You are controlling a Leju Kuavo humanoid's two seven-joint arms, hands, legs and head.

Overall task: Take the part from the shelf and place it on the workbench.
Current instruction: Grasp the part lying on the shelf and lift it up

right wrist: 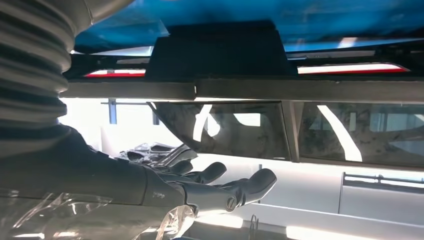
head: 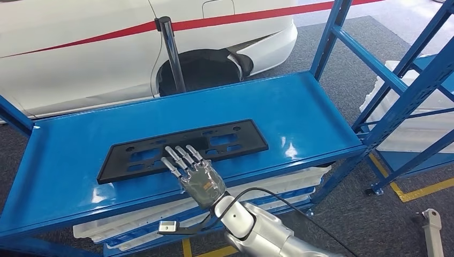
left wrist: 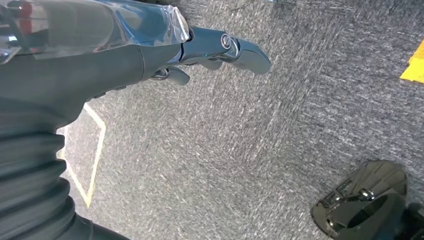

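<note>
A flat black plastic part (head: 225,140), long and pierced with slots, lies on the blue shelf (head: 300,101) in the head view. My right hand (head: 195,174) reaches in from the front edge, its fingers stretched out flat over the part's near rim at the middle. It holds nothing. The right wrist view shows the same hand (right wrist: 220,185) with fingers extended, a gap between it and the dark part (right wrist: 220,50). My left hand (left wrist: 220,47) hangs over grey carpet, fingers extended and empty.
A white car with a red barrier belt in front of it stands behind the shelf, and a black post (head: 174,51) rises at the shelf's back edge. White trays (head: 278,184) sit on the level below. Another blue rack (head: 412,69) stands to the right, by yellow floor lines (head: 423,190).
</note>
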